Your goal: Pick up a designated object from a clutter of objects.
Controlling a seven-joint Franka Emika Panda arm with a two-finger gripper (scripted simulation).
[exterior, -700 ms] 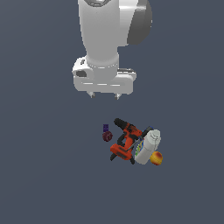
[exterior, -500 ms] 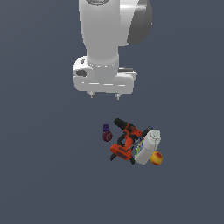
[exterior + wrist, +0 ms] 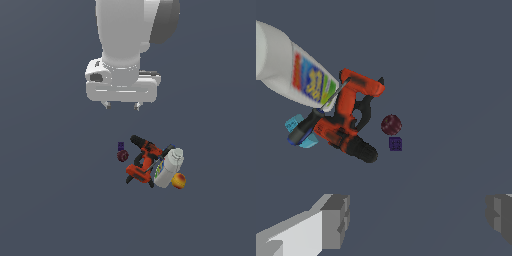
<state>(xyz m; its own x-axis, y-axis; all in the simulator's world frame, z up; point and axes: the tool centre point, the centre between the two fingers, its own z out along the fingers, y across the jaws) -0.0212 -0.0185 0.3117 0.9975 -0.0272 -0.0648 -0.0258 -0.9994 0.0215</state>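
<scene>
**Maroon ball on the counter, gripper wide open above the clutter**

Maroon ball [image 3: 122, 156] sits on the counter [image 3: 50, 200], just below centre of the exterior frame, at the exterior view's left edge of the clutter. Nothing is holding it. Tiny purple cube [image 3: 120, 146] is just above it in that frame, very close; can't tell if they touch. In the wrist view the ball [image 3: 391, 124] and cube [image 3: 395, 144] read as a tight pair with a narrow gap to the drill.

Power drill [image 3: 144, 162] lies on its side just to the exterior view's right of the ball, black chuck end toward the cube. White bottle [image 3: 169, 167] lies against the drill's far side, with a blurred coloured label. Orange-yellow fruit [image 3: 179, 181] is at the lower right of the pile, beside the bottle's end.

Arm comes in from the top of the exterior frame, wrist pointing straight down. Gripper [image 3: 120, 105] hangs well above the pile, fingers spread wide and empty. The wrist view shows one fingertip [image 3: 336, 220] at lower left, the other at the lower right edge.

Open counter lies on all sides of the pile. The ball's side away from the drill is unobstructed.
</scene>
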